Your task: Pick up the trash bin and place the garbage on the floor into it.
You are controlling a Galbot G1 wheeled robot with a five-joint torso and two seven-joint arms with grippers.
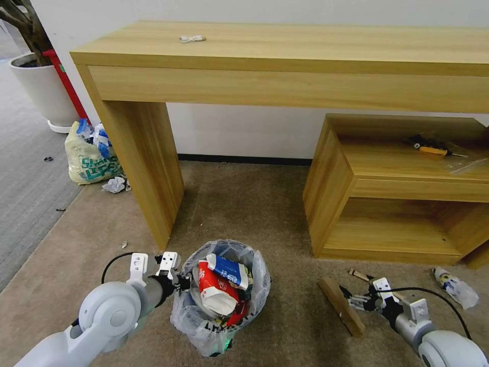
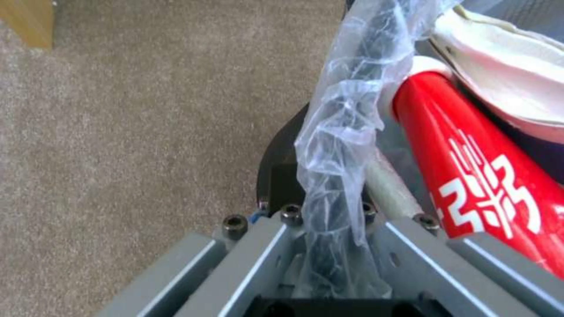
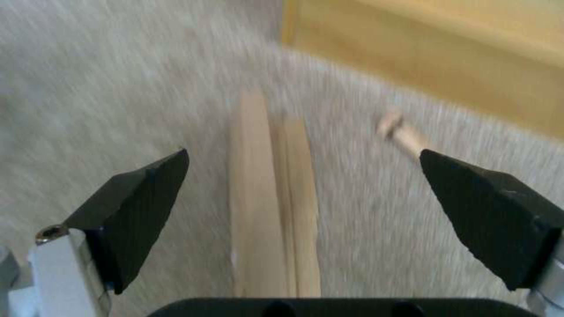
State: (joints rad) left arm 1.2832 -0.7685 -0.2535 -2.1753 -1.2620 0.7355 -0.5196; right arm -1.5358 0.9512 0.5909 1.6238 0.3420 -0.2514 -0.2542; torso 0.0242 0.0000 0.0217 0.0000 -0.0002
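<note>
1. The bin (image 1: 220, 298) stands on the floor (image 1: 254, 214), already heaped: a white slipper (image 1: 216, 300), a red wrapper (image 1: 206, 279), a blue-and-white carton (image 1: 229, 270) and other litter crowd above its clear liner (image 1: 260, 278).
2. The left tool (image 1: 179, 282) is clamped on the bin's rim; in the left wrist view its fingers (image 2: 282, 176) pinch the black rim with the liner (image 2: 343, 132) bunched between them, the red wrapper (image 2: 470, 176) and slipper (image 2: 505, 79) just beyond.
3. So picking up the bin and most of the loading look done, judging by how full it is.
4. The right tool (image 1: 352, 299) hangs low over the floor with its jaws spread wide and nothing in them.
5. The cardboard piece (image 1: 340, 305) lies just beside that tool; in the right wrist view the cardboard (image 3: 273, 198) runs straight between the two black fingertips (image 3: 141, 207), so it seems the piece aimed at.
6. A wooden stick (image 1: 360, 276) lies just past the tool, toward the low shelf (image 1: 402, 188); its tip (image 3: 402, 132) shows beside one fingertip.
7. A crushed bottle (image 1: 455, 286) rests well off to the tool's outer side.
8. Left to do, as I judge it: cardboard, stick and bottle.
</note>
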